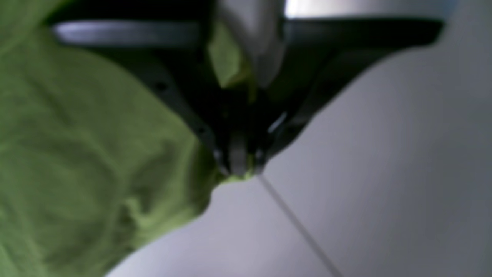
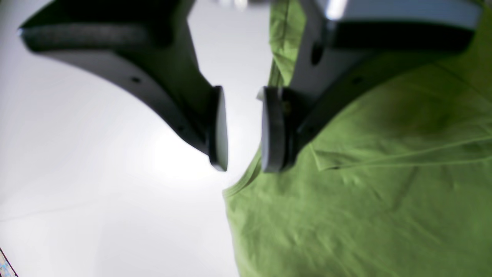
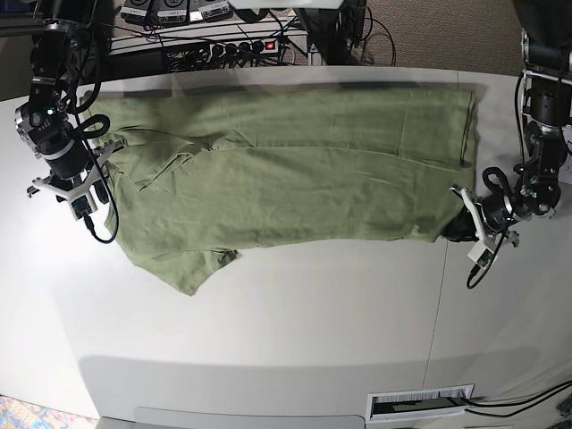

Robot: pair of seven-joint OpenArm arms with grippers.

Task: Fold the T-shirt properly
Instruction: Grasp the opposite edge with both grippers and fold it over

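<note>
The olive-green T-shirt [image 3: 286,170] lies spread across the white table [image 3: 268,331], partly folded lengthwise, with a sleeve [image 3: 183,268] sticking out at the front left. My left gripper [image 3: 458,225] is at the shirt's front right corner. In the left wrist view it [image 1: 238,169] is shut on a pinch of the green fabric [image 1: 77,154]. My right gripper [image 3: 94,198] is at the shirt's left edge. In the right wrist view it [image 2: 242,130] is open, with the shirt's edge [image 2: 365,192] beside and under one pad [image 2: 273,130].
A power strip and cables [image 3: 241,43] lie along the table's back edge. A seam [image 3: 438,295] runs through the table on the right. A white vent plate [image 3: 420,402] sits at the front edge.
</note>
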